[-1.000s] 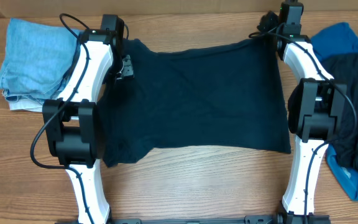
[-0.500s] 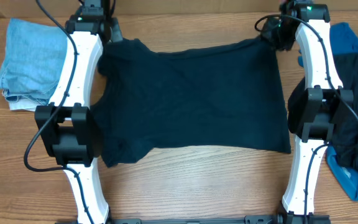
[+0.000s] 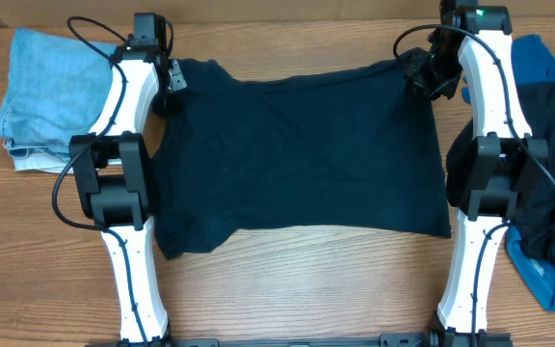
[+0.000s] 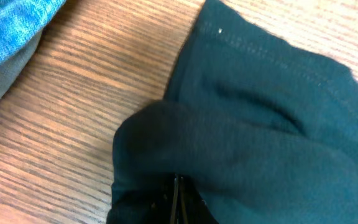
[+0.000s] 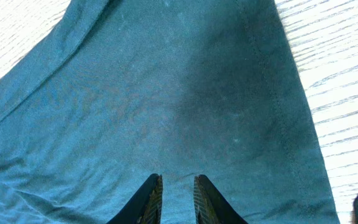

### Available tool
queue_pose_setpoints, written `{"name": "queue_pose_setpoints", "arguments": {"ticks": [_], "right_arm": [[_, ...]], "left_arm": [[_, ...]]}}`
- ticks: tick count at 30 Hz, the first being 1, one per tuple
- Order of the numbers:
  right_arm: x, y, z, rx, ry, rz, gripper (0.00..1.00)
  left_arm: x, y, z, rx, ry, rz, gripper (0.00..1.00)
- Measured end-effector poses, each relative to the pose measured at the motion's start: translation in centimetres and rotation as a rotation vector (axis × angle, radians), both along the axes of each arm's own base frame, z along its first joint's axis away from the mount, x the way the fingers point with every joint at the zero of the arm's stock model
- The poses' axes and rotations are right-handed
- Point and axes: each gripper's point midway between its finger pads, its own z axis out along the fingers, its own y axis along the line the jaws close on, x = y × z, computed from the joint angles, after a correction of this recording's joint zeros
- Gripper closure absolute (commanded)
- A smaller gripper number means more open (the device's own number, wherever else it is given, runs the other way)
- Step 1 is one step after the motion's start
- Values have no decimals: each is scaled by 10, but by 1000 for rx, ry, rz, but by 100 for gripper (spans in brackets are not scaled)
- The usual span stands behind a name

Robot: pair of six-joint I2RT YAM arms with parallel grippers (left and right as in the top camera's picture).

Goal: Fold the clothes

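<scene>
A dark navy shirt (image 3: 297, 154) lies spread flat in the middle of the table. My left gripper (image 3: 171, 80) is at its far left corner. In the left wrist view that gripper (image 4: 178, 188) is shut, with the shirt (image 4: 260, 124) bunched into a hump around its tips. My right gripper (image 3: 421, 73) is at the far right corner. Seen from the right wrist, it (image 5: 178, 182) is open by a narrow gap, tips above the shirt (image 5: 166, 93).
Pale blue clothes (image 3: 46, 96) lie stacked at the far left and show as a corner (image 4: 11, 31) in the left wrist view. On the right edge a near-black shirt (image 3: 547, 164) lies on a bright blue one (image 3: 523, 58). Bare wood (image 5: 340, 62) flanks the shirt.
Left gripper moved down onto the shirt's corner and shut, bunching the cloth. Right gripper rose a little over the far right corner, and its jaws narrowed.
</scene>
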Motion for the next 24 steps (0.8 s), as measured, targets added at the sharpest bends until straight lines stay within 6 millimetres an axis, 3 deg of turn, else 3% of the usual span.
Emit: {"name": "queue_pose_setpoints", "arguments": {"ticks": [2,6,8,12,18,24], "right_arm": [[1,0,0,-3,-3,0,78],[0,-1,0,-4,-1,0,78],[-2,-1,0,-4,10,0,78],[-5,-2,-1,-10,23,0,78],[-6,-2,-1,-11,24,0,78],[-5,-2,-1,-10,21,0,78]], "left_arm": [[0,-2,9,-12,7,-5,96],[33,-5,67,-26,-151,-15,96],[39,-5,73,-28,-181,-16,96],[42,-5,65,-28,-180,-16,96],[27,-7,4,-40,-39,-19,96],[5,-9,-7,-51,60,-20,96]]}}
